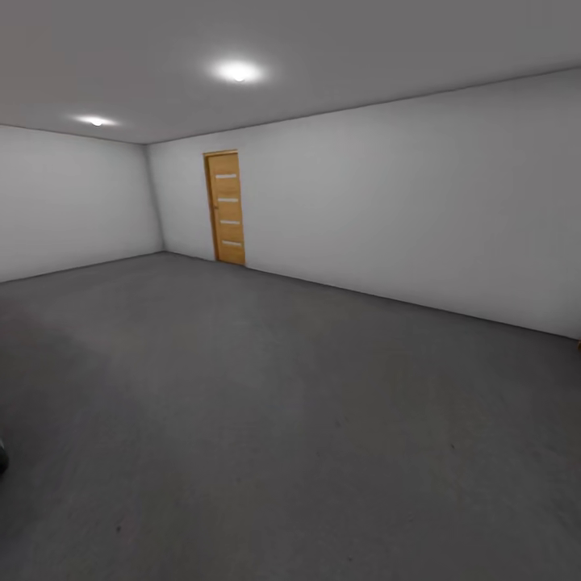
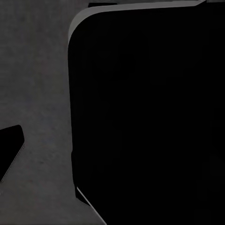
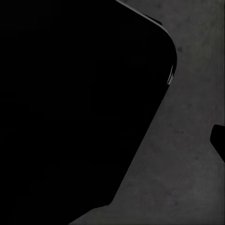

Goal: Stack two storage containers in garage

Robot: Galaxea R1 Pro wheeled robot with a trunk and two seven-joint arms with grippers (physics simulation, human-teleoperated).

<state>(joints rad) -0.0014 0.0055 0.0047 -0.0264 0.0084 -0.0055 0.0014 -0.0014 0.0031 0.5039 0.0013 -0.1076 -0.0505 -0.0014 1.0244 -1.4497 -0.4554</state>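
The head view looks into the garage, a big bare room. At the far left stands a plain grey-white wall. Above it, a small round ceiling light glows. A tiny dark rounded shape pokes in at the left edge, low down; what it is cannot be told.

The floor is dark grey and speckled, and it spreads across the whole lower part of the picture. Going right, a narrow wooden door stands shut in the far wall, near the corner. It is orange-brown with four small pale stripes. Higher up, a second, brighter ceiling light shines. Then the long right wall runs on to the right edge. At that edge, just where wall meets floor, sits a very small brown speck, too small to name.

In the left wrist view, a big black rounded body part of the robot covers most of the picture, with grey concrete beside it. A small black piece shows at one edge. It may be part of the left gripper, but nobody could say if that gripper is released or clenched.

In the right wrist view, another big black shape hangs over the same grey concrete. A small black bit peeks in at the edge. Whether the right gripper is released or clenched cannot be told either.
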